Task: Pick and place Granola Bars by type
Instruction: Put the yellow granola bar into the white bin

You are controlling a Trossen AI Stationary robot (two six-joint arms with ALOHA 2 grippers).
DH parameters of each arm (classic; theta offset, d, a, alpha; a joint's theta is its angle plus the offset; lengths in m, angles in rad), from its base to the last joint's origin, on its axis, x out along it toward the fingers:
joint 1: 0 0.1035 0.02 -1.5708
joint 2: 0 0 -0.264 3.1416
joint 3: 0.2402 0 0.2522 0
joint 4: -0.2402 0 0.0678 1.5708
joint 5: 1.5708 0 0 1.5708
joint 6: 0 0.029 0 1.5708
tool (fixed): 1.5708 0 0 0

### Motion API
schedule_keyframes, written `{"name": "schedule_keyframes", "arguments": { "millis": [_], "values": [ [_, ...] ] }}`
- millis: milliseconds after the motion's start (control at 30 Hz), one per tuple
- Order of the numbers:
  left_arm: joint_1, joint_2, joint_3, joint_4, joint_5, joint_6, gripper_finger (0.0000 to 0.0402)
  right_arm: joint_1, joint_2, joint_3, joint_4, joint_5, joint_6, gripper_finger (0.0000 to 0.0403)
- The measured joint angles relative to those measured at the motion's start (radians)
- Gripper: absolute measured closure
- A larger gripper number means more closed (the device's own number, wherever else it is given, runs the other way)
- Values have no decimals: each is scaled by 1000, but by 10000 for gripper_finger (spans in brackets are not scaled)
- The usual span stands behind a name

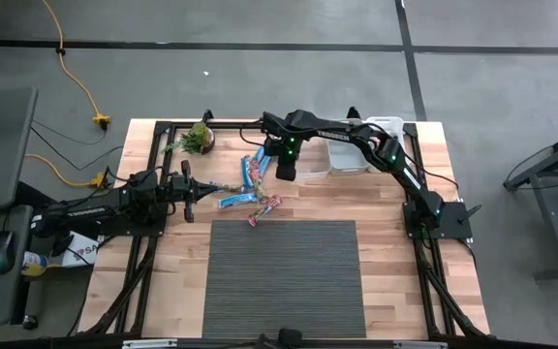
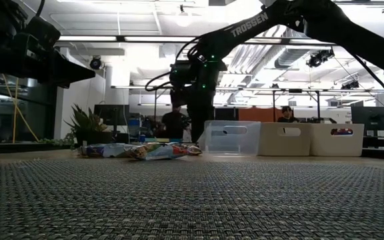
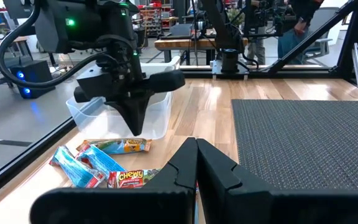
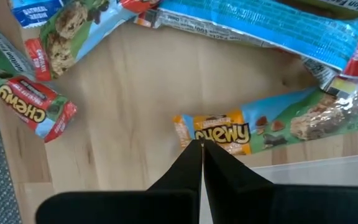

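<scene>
Looking straight down, the high view is showing the right gripper (image 1: 285,173) hanging over the far half of the table (image 1: 395,262), just beside a clear bin (image 1: 345,158) and next to the scattered Granola Bars (image 1: 253,184), its fingers pressed together and carrying nothing. The left gripper (image 1: 188,199) is waiting at the left side of the pile, fingers likewise together. A dark woven mat (image 1: 284,276) is covering the near middle of the table, and a small potted plant (image 1: 199,138) is standing at the far left corner.

Across the table at low height, the bars (image 2: 142,151) are lying in a loose heap beyond the mat (image 2: 192,200), with the right gripper (image 2: 197,137) reaching down between them and the clear bin (image 2: 231,137).

From the left wrist, the left gripper (image 3: 197,149) is showing its fingers touching, with bars (image 3: 104,163) lying beyond them and the right gripper (image 3: 137,127) pointing down by the bin (image 3: 160,115).

From the right wrist, the right gripper (image 4: 202,146) is hovering closed directly above a yellow-ended "Chewy" bar (image 4: 253,130), other bars (image 4: 36,106) lying around it.
</scene>
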Motion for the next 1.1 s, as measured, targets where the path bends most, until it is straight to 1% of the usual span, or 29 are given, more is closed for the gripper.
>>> {"name": "schedule_keyframes", "arguments": {
  "millis": [200,433,633,733,833,900,967,1100],
  "values": [
    [0,0,0,0,0,0,400,11,0,0,14,55,-7,403],
    [0,0,0,0,0,0,400,25,-5,-1,27,80,-7,403],
    [0,0,0,0,0,0,400,36,-51,0,140,209,0,403],
    [0,0,0,0,0,0,400,37,-58,0,170,244,15,403],
    [0,0,0,0,0,0,400,38,-58,0,185,315,121,403],
    [0,0,0,0,0,0,400,37,-58,0,188,326,227,403],
    [0,0,0,0,0,0,400,37,-58,0,205,317,335,403],
    [0,0,0,0,0,0,400,37,-59,0,223,262,573,403]
  ]
}}
